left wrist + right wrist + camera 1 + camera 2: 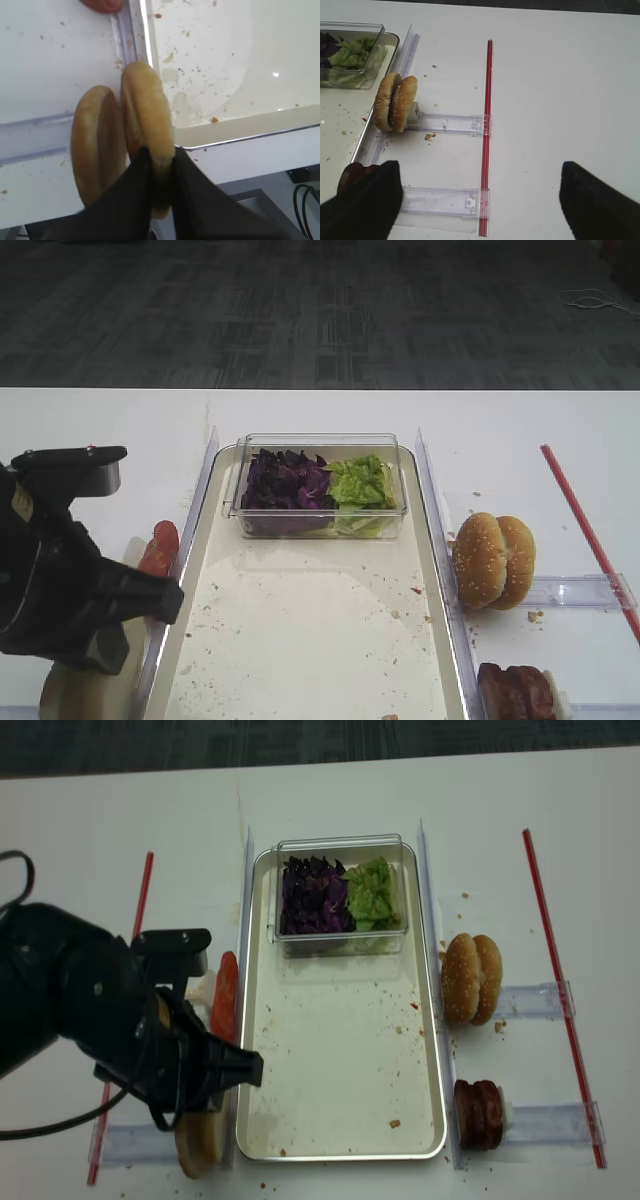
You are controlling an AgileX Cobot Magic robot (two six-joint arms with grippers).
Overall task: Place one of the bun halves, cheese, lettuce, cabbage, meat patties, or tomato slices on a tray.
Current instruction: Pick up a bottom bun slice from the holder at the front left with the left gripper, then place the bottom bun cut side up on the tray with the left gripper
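Two pale bun halves stand on edge just left of the tray (235, 125). My left gripper (161, 162) is shut on the bun half (147, 110) nearer the rim; the other half (95, 140) stands beside it. From above, the left arm covers most of the bun halves (200, 1145). Tomato slices (225, 995) lie left of the tray (340, 1140). Cabbage (312, 895) and lettuce (375, 892) fill a clear tub at the tray's far end. Meat patties (480, 1113) sit to its right. Cheese is out of view. My right gripper (480, 200) hangs open over bare table.
Two sesame-seeded buns (465, 978) stand on edge right of the tray. Clear plastic holders (445, 122) and a red strip (487, 125) lie on the white table. A second red strip (140, 900) lies at the left. Crumbs speckle the tray floor.
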